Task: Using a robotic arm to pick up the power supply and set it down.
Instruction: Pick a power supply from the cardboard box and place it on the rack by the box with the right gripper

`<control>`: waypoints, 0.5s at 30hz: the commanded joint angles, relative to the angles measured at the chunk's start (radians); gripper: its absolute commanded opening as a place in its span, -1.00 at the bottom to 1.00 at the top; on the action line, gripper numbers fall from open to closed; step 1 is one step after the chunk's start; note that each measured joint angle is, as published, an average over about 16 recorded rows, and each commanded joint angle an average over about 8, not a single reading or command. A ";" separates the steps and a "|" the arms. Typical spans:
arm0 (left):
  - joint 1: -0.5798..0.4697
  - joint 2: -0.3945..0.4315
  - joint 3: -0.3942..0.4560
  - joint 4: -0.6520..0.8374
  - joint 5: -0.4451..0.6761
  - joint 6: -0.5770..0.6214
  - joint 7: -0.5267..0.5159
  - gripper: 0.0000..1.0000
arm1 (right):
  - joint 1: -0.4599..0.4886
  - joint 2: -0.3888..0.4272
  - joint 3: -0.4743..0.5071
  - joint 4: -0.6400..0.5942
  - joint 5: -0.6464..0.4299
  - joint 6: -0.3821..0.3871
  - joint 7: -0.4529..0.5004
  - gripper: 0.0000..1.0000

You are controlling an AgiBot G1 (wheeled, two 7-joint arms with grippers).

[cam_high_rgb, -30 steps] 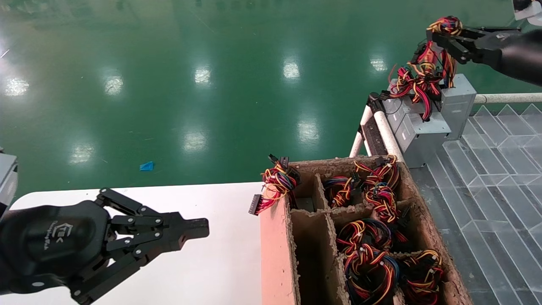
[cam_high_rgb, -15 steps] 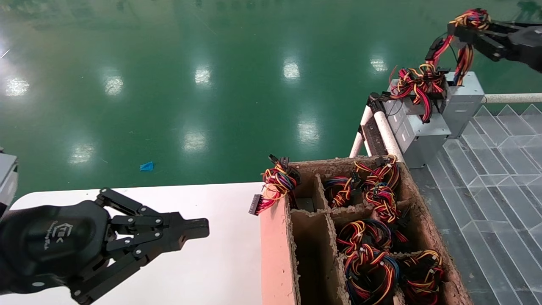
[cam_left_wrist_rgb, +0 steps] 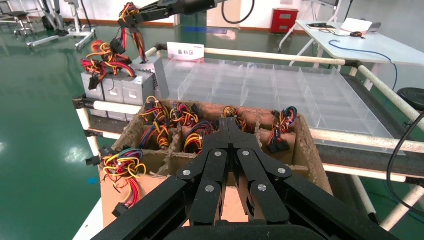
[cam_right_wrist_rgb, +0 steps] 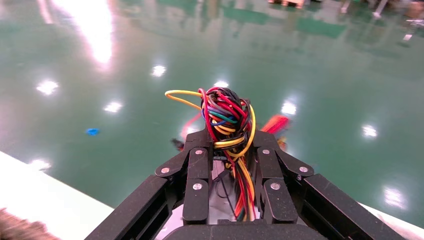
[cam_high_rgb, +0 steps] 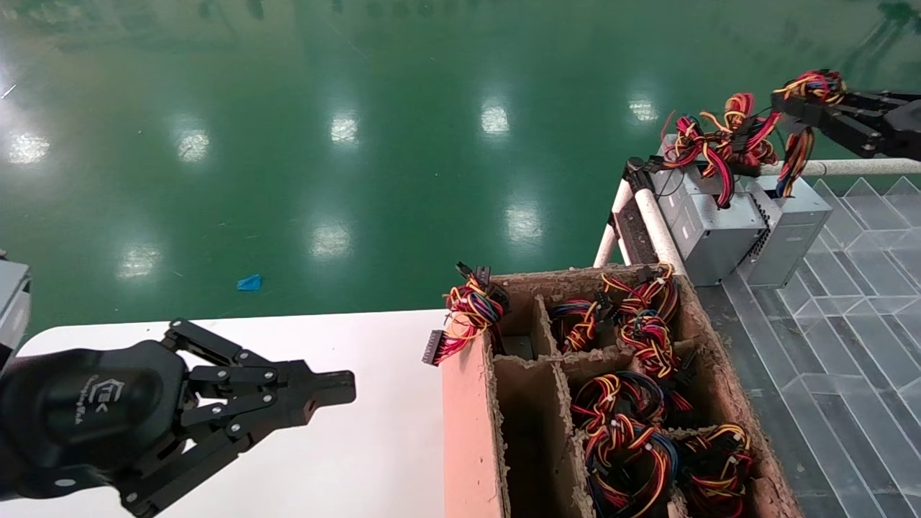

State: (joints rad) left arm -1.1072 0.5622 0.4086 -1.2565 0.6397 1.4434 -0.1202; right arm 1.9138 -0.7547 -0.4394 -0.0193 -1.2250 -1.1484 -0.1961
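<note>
Left gripper (cam_high_rgb: 327,392): parked low over your white table (cam_high_rgb: 345,460), fingers closed together, nothing between them. It has no part in the step in hand.

Blue scrap (cam_high_rgb: 250,282): lies on the green floor (cam_high_rgb: 324,108) beyond the table's far edge.

Carton (cam_high_rgb: 471,432): brown, divided into cells, just beside the table on its right. You can see coloured wire bundles in most cells; one loose bundle (cam_high_rgb: 464,313) hangs over the carton's far left corner. One cell at the near left looks vacant as far as you can see into it.

Rail (cam_high_rgb: 658,230): white tube running along the rack's left edge, behind the carton.

Earlier units (cam_high_rgb: 709,234): grey boxes standing in a row against the rail at the far end of the rack, wires piled on top.

Power supply (cam_high_rgb: 791,226): grey box, just beside that row on its right, resting on the clear tray (cam_high_rgb: 849,302) or a hair above it; you cannot tell which.

Right gripper (cam_high_rgb: 806,104): up at the far right, above the power supply, clamped on its wire bundle (cam_right_wrist_rgb: 227,117). The right wrist view shows the wires pinched between the fingers.

Progress: pick-up is done and the carry looks complete; the box is at its place in the row. What you have left, by my judgement, is to settle it, release the wires and lift clear.
</note>
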 commanded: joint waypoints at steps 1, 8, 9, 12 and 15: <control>0.000 0.000 0.000 0.000 0.000 0.000 0.000 -1.00 | -0.003 0.000 0.001 -0.002 0.002 0.028 -0.003 -1.00; 0.000 0.000 0.000 0.000 0.000 0.000 0.000 -1.00 | -0.012 -0.054 0.005 -0.005 0.010 0.213 -0.012 -1.00; 0.000 0.000 0.000 0.000 0.000 0.000 0.000 -1.00 | -0.013 -0.062 0.006 -0.003 0.011 0.229 -0.012 -1.00; 0.000 0.000 0.000 0.000 0.000 0.000 0.000 -1.00 | -0.015 -0.084 0.008 0.004 0.013 0.260 -0.013 -1.00; 0.000 0.000 0.000 0.000 0.000 0.000 0.000 -1.00 | -0.017 -0.102 0.009 0.010 0.015 0.277 -0.014 -1.00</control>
State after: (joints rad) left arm -1.1072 0.5621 0.4087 -1.2565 0.6396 1.4434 -0.1202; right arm 1.8968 -0.8518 -0.4304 -0.0104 -1.2096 -0.8788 -0.2109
